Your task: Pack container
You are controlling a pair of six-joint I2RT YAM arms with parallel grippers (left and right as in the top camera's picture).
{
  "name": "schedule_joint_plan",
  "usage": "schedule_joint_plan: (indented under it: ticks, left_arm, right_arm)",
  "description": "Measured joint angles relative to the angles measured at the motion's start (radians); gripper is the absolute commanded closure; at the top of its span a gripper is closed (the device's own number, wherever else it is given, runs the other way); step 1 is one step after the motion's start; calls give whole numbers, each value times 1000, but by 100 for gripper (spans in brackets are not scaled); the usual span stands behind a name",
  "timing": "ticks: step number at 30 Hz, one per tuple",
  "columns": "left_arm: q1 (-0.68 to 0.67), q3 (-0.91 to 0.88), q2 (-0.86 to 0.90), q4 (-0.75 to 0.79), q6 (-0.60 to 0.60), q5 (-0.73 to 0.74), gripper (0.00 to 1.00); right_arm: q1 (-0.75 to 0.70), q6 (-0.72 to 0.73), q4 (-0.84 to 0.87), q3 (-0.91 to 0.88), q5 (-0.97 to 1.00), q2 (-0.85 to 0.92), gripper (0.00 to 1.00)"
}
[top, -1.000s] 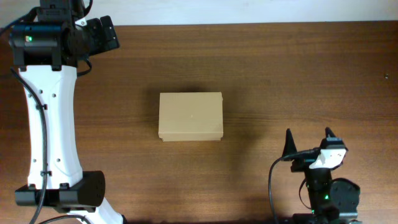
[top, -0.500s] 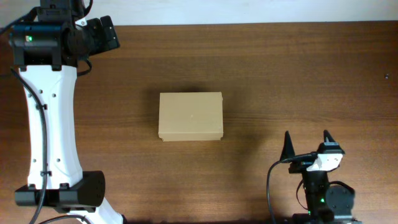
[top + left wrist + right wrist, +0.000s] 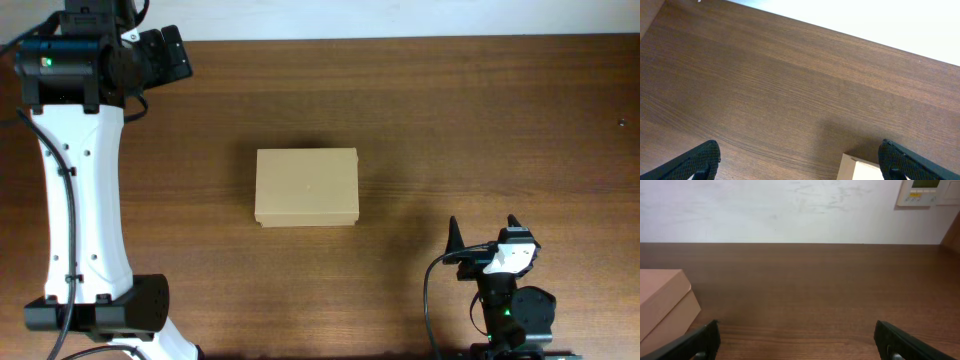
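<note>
The container (image 3: 306, 187) is sitting closed near the middle of the dark wooden surface (image 3: 480, 110), its lid lying flat and its long sides running left to right as seen from above. Nothing is touching it. The left tool (image 3: 172, 55) is hanging over the far left corner of the surface, well apart from the container. Its wrist camera is showing both fingers spread wide, with bare wood between them and one pale corner of the container peeking in at the bottom edge. The right tool (image 3: 483, 232) is hovering by the front right edge, also well away, its two black fingers released and empty. From that wrist the container is showing at the lower left, and a white wall (image 3: 790, 210) with a small control panel (image 3: 925, 191) is rising beyond the surface.
</note>
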Motion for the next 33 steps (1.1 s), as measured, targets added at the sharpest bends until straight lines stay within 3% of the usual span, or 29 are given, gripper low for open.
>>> schedule_joint_plan:
  ticks: [19, 24, 27, 29, 33]
  left_arm:
    - [0, -37, -38, 5, 0, 0, 0]
    - [-1, -291, -280, 10, 0, 1, 0]
    - [-2, -545, -520, 75, 0, -6, 0]
    - [-2, -720, -676, 207, 0, -15, 0]
    - [-2, -1101, -972, 632, -2, -22, 0]
  right_arm:
    - [0, 1, 0, 0, 0, 0, 1]
    - [0, 0, 0, 0, 0, 0, 1]
    - [0, 0, 0, 0, 0, 0, 1]
    - [0, 1, 1, 0, 0, 0, 1]
    - [0, 1, 2, -2, 1, 0, 1]
